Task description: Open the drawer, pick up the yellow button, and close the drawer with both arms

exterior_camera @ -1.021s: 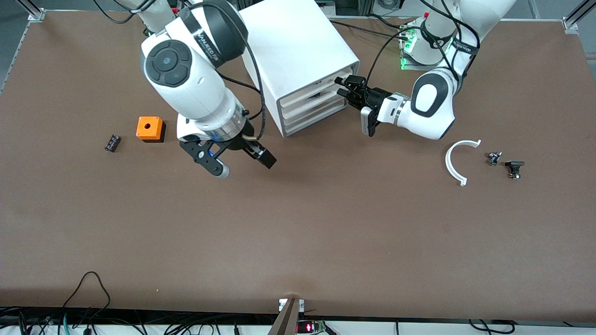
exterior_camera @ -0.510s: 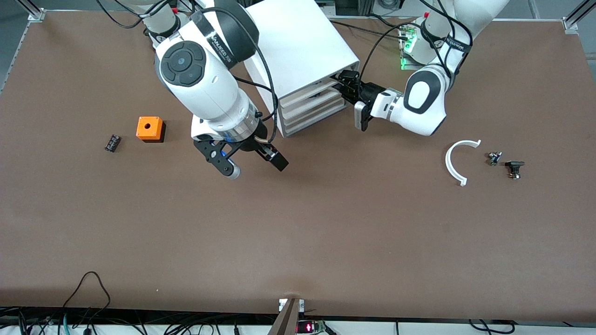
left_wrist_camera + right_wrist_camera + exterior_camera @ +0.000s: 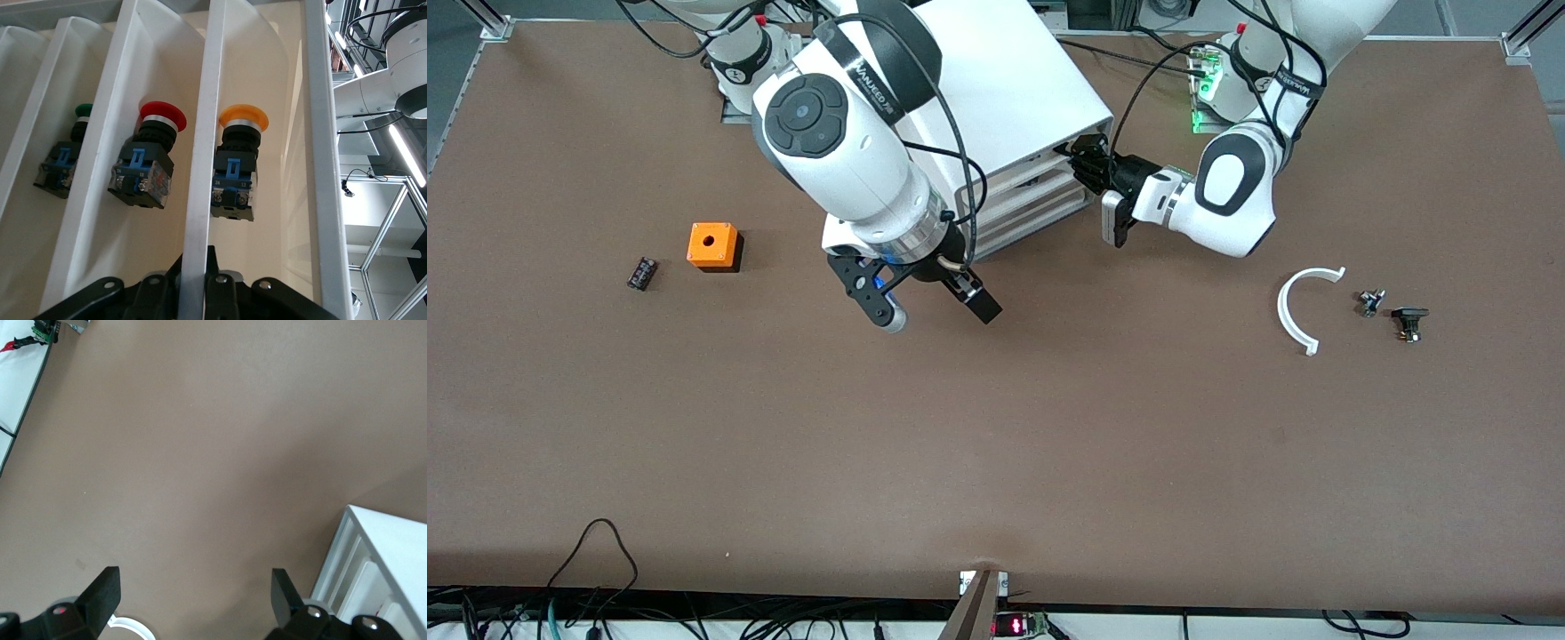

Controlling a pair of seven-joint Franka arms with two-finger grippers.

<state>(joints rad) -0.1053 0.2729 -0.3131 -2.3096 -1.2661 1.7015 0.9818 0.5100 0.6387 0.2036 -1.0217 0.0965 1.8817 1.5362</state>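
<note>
**Near half of the desk.** Nothing of the task is lying along the table's (image 3: 996,462) near edge.

**Middle band.** Toward the left arm's end, a white curved strip (image 3: 1303,307) and two small dark parts (image 3: 1392,313) are sitting. Toward the right arm's end, a small black block (image 3: 641,272) and an orange cube (image 3: 712,245) are sitting. The right gripper (image 3: 938,315) is hovering over bare desk in front of the cabinet (image 3: 1005,80), spread wide and carrying nothing. This arm is moving.

**Toward the bases' edge.** The left gripper (image 3: 1074,160) is pressing in at the cabinet's front, level with the drawer (image 3: 1021,176). This hand is clamped. In the left wrist view, the button (image 3: 243,121) is sitting inside the topmost compartment. A red button (image 3: 162,119) and a green button (image 3: 83,110) are sitting in the compartments below. The drawer is looking hardly drawn out, if at all, so opening is judged to be the step in hand.

**Risks.**
- A white front rail is running straight into the left gripper's body. If that rail belongs to the lower drawer, the pull would be opening the wrong one.
- A shallow hold would be slipping off.
- A hard pull could drag the unsecured cabinet along.
- The drawer could run into the moving right gripper.
</note>
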